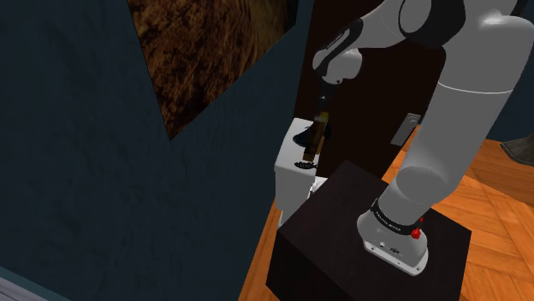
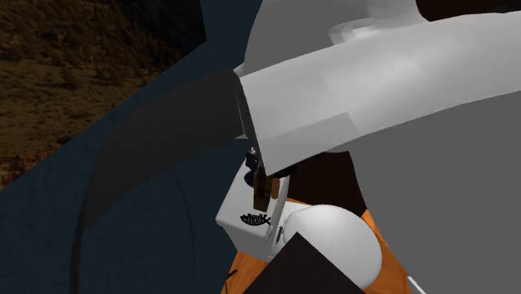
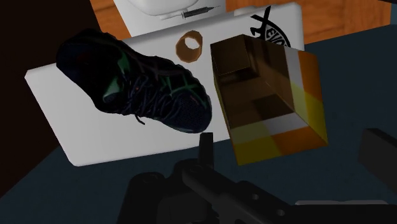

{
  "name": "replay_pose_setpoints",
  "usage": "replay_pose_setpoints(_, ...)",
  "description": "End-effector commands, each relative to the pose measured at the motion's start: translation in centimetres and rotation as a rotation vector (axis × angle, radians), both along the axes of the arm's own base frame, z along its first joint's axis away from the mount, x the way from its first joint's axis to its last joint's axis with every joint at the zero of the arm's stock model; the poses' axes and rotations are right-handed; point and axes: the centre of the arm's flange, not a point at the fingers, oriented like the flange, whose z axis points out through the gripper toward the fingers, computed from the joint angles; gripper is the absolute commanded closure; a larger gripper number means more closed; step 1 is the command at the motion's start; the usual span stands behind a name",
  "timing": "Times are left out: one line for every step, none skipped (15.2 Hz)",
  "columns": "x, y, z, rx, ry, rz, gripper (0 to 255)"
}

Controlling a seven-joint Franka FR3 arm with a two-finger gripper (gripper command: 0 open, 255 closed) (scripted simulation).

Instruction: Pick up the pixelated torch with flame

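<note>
The step in hand is the grasp itself; the lift is not yet begun. The gripper point(image 3: 290, 135) hangs over the white box point(image 3: 83, 124), a little above the middle of the shoulder view, with the arm coming in from the upper right. In the wrist view its two black fingers stand well apart, one on each side of the torch point(image 3: 267, 95), and a sliver of gap shows at either side; so I judge the hand open and holding nothing.

The torch is a blocky thing, with a brown shaft and an orange and yellow flame end. It stands on end under the hand, flame end towards the gripper, shaft pointing down at the box. In the shoulder view its lower end comes down close to the fish-shaped mark point(image 2: 255, 220) on the box's top; whether it rests there I cannot tell.

A black shoe point(image 3: 137, 83) lies on the same top just beside the torch, and a small brown ring point(image 3: 189, 46) lies beyond it.

The next move calls for little travel; the fingers need only shut squarely on the flame end's flat faces. Then comes a straight rise, since a sideways drift would likely carry the shaft into the shoe.
</note>
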Motion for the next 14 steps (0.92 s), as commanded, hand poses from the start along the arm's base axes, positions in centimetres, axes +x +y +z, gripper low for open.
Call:
replay_pose_setpoints(0.0,-0.2,-1.1,0.000,0.000,0.000,0)
replay_pose_setpoints(0.0,-0.2,-1.6,0.000,0.000,0.000,0)
replay_pose_setpoints(0.0,-0.2,-2.1,0.000,0.000,0.000,0)
replay_pose_setpoints(0.0,-0.2,-2.7,0.000,0.000,0.000,0)
replay_pose_setpoints(0.0,-0.2,-3.5,0.000,0.000,0.000,0)
replay_pose_setpoints(0.0,-0.2,-3.5,0.000,0.000,0.000,0)
replay_pose_setpoints(0.0,-0.2,-3.5,0.000,0.000,0.000,0)
replay_pose_setpoints(0.0,-0.2,-3.5,0.000,0.000,0.000,255)
replay_pose_setpoints(0.0,-0.1,-3.5,0.000,0.000,0.000,255)
replay_pose_setpoints(0.0,-0.1,-3.5,0.000,0.000,0.000,255)
replay_pose_setpoints(0.0,-0.2,-3.5,0.000,0.000,0.000,255)
replay_pose_setpoints(0.0,-0.2,-3.5,0.000,0.000,0.000,255)
replay_pose_setpoints(0.0,-0.1,-3.5,0.000,0.000,0.000,255)
replay_pose_setpoints(0.0,-0.1,-3.5,0.000,0.000,0.000,255)
